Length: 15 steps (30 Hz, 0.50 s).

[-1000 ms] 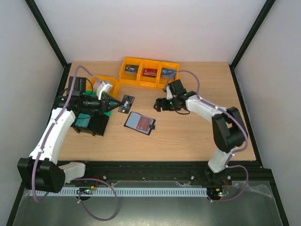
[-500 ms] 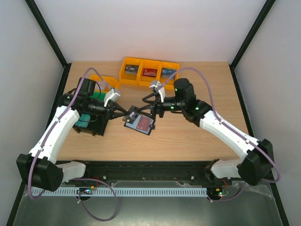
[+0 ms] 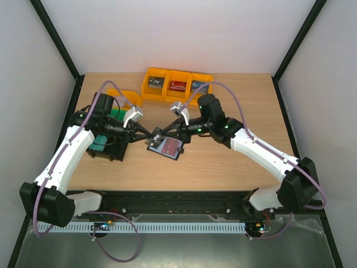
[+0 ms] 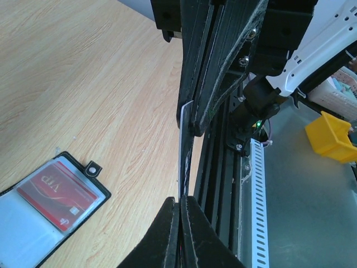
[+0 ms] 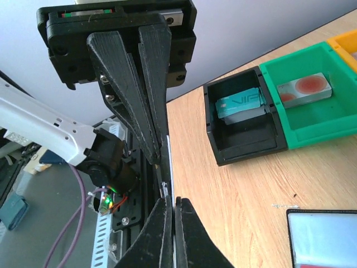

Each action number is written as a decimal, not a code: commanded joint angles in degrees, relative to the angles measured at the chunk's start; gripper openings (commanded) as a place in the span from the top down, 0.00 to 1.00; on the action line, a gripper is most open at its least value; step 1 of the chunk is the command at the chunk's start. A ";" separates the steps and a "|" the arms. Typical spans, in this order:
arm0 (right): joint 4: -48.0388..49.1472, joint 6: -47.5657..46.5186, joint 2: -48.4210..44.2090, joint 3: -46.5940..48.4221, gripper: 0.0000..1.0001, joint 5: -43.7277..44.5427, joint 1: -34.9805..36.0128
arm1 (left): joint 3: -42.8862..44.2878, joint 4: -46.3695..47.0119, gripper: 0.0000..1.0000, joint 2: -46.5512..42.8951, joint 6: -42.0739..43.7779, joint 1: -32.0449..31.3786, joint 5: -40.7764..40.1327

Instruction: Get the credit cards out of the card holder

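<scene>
The card holder point(image 3: 167, 147) lies open on the table, a red credit card point(image 3: 169, 146) showing through its clear pocket. Just above its left end, a dark credit card point(image 3: 158, 135) hangs on edge between both arms. My left gripper point(image 3: 152, 134) is shut on its left end and my right gripper point(image 3: 165, 134) is shut on its right end. The left wrist view has this card point(image 4: 181, 145) edge-on in the left gripper point(image 4: 179, 202), with the holder point(image 4: 14, 223) at lower left. In the right wrist view the card point(image 5: 170, 167) runs out from the right gripper point(image 5: 171, 200).
Three joined yellow bins point(image 3: 177, 95) with cards in them stand at the back. Another yellow bin point(image 3: 124, 96) sits back left. Under the left arm are a black bin point(image 5: 245, 148) holding a teal card point(image 5: 240, 103) and a green bin point(image 5: 309, 131) holding a card.
The right arm swung left from the yellow bins and closed its open gripper on the card's free end. The left gripper carried the card a little right, over the holder.
</scene>
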 commanded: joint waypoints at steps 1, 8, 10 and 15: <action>1.97 0.88 -2.18 0.33 0.98 1.08 0.32 | 1.64 -0.35 0.98 -0.53 0.16 -0.14 1.82; 5.45 10.40 -0.62 2.38 0.98 7.59 -0.98 | -1.79 12.69 0.06 -1.24 -16.58 4.79 -9.47; 8.33 15.41 -0.26 1.80 0.98 12.24 -1.79 | -3.05 16.17 0.01 -1.47 -20.72 7.83 -12.65; 10.77 27.88 2.72 1.61 0.99 20.96 -6.60 | -4.59 22.07 0.01 -2.56 -28.00 14.30 -20.16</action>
